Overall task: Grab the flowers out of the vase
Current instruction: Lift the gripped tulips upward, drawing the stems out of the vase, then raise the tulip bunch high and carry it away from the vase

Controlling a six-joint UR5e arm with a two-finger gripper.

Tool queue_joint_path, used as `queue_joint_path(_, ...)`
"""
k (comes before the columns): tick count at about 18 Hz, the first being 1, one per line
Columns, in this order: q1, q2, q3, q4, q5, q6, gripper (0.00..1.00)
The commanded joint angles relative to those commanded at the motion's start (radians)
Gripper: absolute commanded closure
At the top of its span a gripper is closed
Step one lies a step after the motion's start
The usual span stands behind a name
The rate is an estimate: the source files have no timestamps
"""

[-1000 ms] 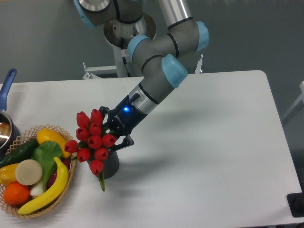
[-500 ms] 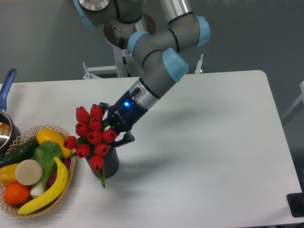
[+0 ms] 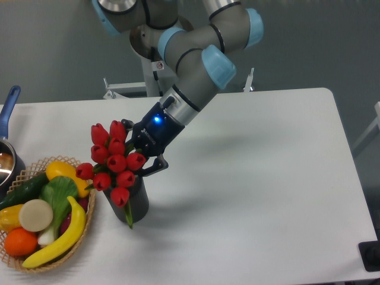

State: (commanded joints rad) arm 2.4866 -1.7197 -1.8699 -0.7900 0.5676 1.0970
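Grey-tubed arm (image 3: pixel 193 56), light-blue joint caps, black wrist, blue light.

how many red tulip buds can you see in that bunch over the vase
10 visible in the flowers: two at top, two below, three in a middle row, two under those, one lowest over the vase. The gripper may hide more.

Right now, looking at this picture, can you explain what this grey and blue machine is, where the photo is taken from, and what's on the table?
It is a jointed robot arm, photographed by one fixed camera looking down at a white table from the front. At the arm's tip is a two-finger gripper, a simple claw. It is closed on a bunch of red tulips, the flowers, whose stems seem to reach down into a small dark grey vase. To the left sits a woven basket of fruit and vegetables, including a banana and an orange. At the far left edge a pot with a blue handle shows partly.
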Motion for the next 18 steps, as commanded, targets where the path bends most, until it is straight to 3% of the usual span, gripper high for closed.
queue_joint_path(12,0.024,0.08,0.052,0.0,-0.002,-0.135,0.56)
queue_joint_path(18,0.055,0.081,0.112,-0.002,-0.067,-0.184,0.56)
